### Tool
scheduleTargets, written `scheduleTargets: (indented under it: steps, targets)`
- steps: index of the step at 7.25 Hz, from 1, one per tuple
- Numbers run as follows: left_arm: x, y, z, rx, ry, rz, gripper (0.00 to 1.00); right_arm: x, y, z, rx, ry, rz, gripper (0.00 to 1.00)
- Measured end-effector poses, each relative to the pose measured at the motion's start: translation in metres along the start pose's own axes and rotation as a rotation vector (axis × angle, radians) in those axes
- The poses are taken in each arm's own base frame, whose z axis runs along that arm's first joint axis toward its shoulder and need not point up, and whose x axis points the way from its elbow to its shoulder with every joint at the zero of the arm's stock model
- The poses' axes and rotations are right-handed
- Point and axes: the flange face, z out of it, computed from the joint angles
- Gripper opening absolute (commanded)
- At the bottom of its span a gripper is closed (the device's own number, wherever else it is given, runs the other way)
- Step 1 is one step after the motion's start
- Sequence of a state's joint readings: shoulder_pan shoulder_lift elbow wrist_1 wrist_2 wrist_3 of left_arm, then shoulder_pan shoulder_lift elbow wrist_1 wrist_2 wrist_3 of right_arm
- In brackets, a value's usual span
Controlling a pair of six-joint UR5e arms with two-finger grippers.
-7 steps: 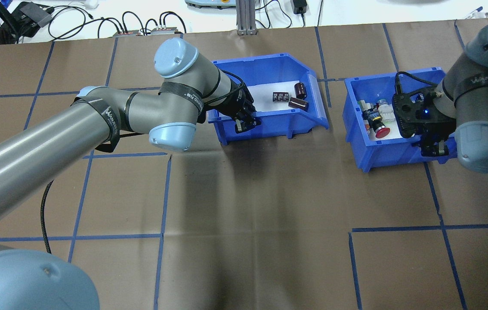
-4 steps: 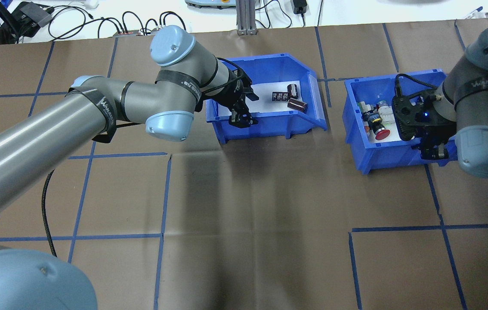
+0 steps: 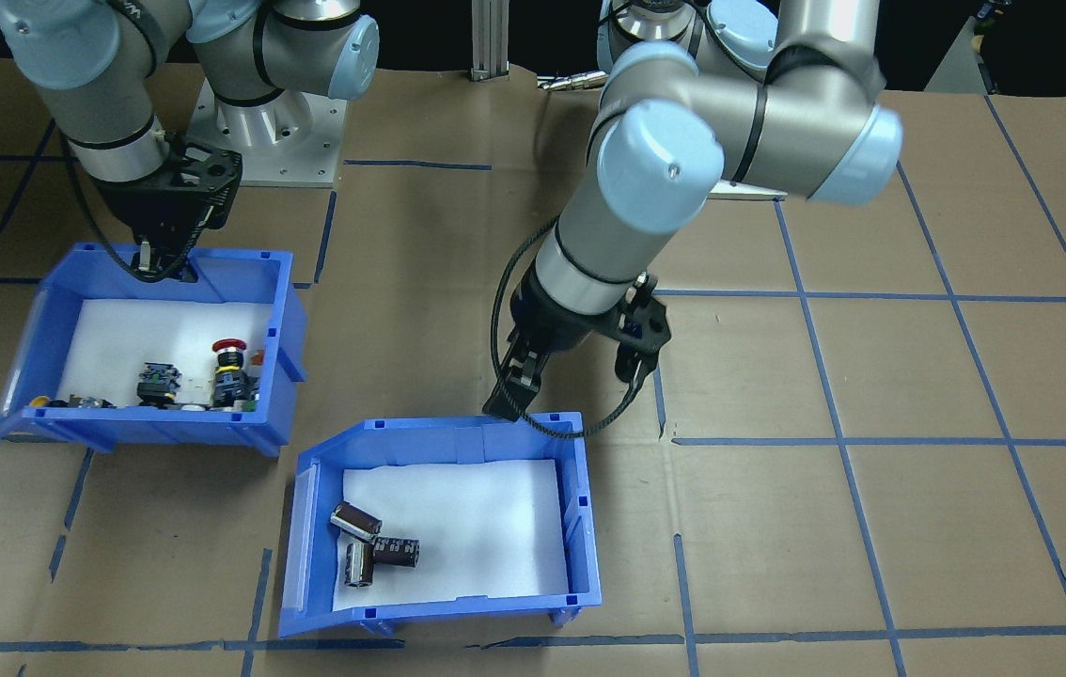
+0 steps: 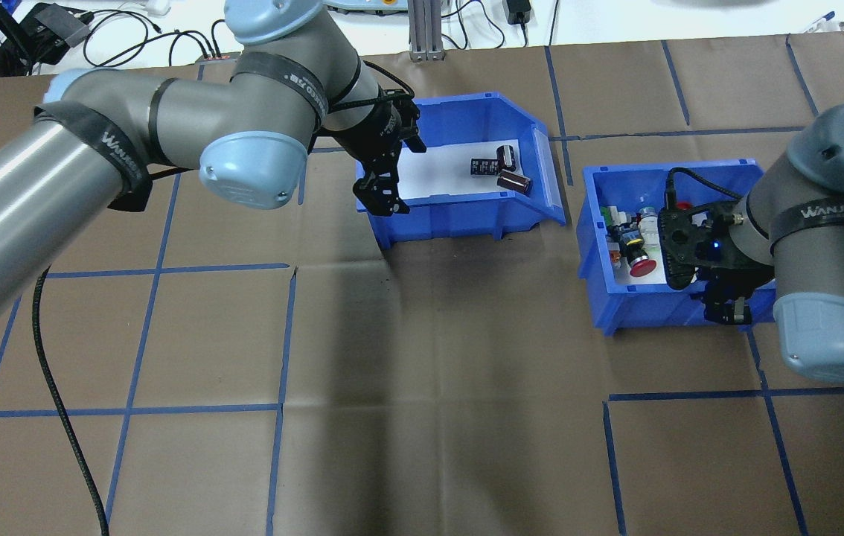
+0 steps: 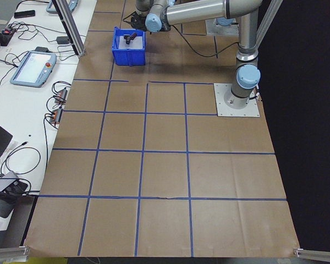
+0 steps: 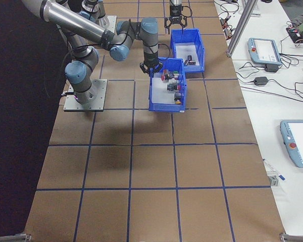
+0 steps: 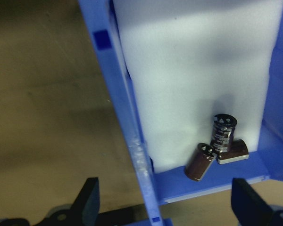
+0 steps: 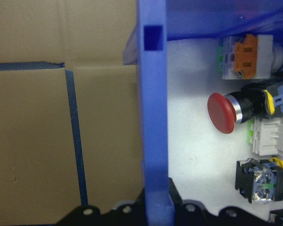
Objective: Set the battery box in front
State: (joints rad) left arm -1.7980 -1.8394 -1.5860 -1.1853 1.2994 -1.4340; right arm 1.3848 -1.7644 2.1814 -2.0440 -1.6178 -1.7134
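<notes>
Right end effector [image 8: 155, 207] pinches second bin [image 8: 153, 117], wrist view shows.

Battery box [image 5: 128, 48]: blue bin, upper left of centre, near the top edge, on brown paper with blue tape grid.
Left arm [image 5: 209, 10]: grey, runs from the top right leftward to the bin; its gripper is too small to read.
Base plate [image 5: 237, 100]: right of centre, holds the arm's column.
Teach pendant [image 5: 33, 68]: left edge, on white bench with cables.
</notes>
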Motion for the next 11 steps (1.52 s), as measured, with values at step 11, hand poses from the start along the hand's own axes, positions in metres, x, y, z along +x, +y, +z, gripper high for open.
scheduleTargets:
  steps: [11]
  targets:
    - [-0.182,-0.036,-0.145,0.154,-0.295,1.232,0.99,-0.105,-0.191,0.001,0.034,0.004,-0.017,0.06]
